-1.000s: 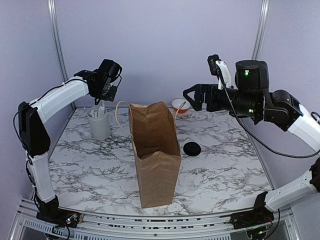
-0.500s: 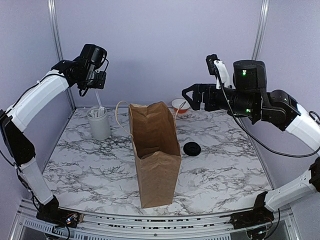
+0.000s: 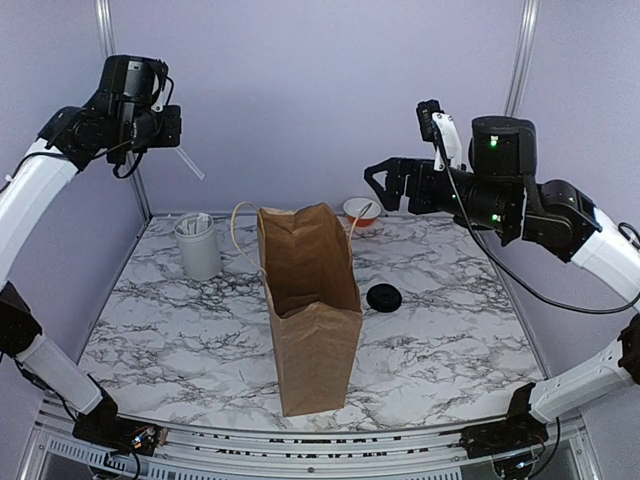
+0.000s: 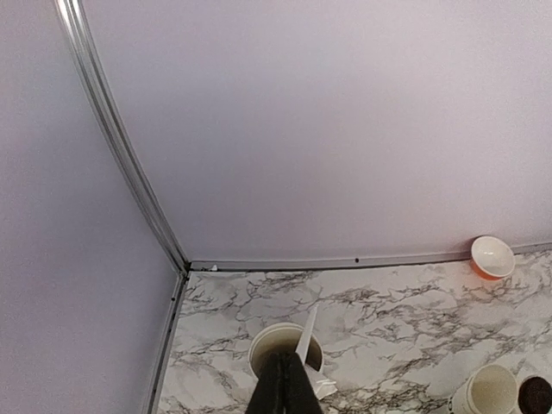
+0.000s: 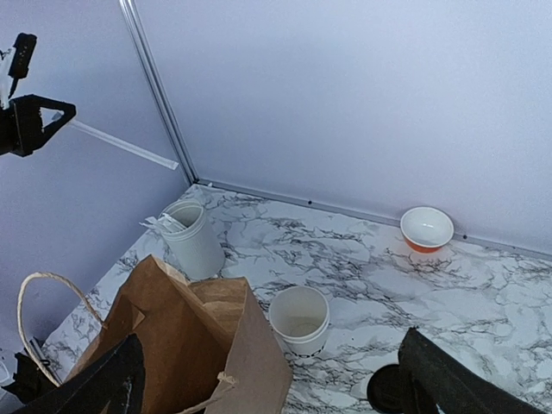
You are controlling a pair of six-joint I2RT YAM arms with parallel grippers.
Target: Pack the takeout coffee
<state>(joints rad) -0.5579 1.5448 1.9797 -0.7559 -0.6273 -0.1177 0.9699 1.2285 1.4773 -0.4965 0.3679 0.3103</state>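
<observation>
One white paper coffee cup (image 5: 299,319) stands open and upright on the marble table just behind the brown paper bag (image 3: 310,300); the top view hides it behind the bag. Its black lid (image 3: 384,297) lies flat to the bag's right. My left gripper (image 3: 172,138) is raised high at the back left, above the canister, shut on a thin white wrapped utensil (image 4: 306,332). My right gripper (image 3: 385,185) hovers open and empty over the back right, above the cup and lid.
A grey-white canister (image 3: 198,245) of utensils stands at the back left. A small orange-and-white bowl (image 3: 360,212) sits by the back wall. The bag stands open at table centre with a handle loop on its left side.
My left arm has risen up and to the left, lifting the white utensil out of the canister. The right arm has barely moved.
</observation>
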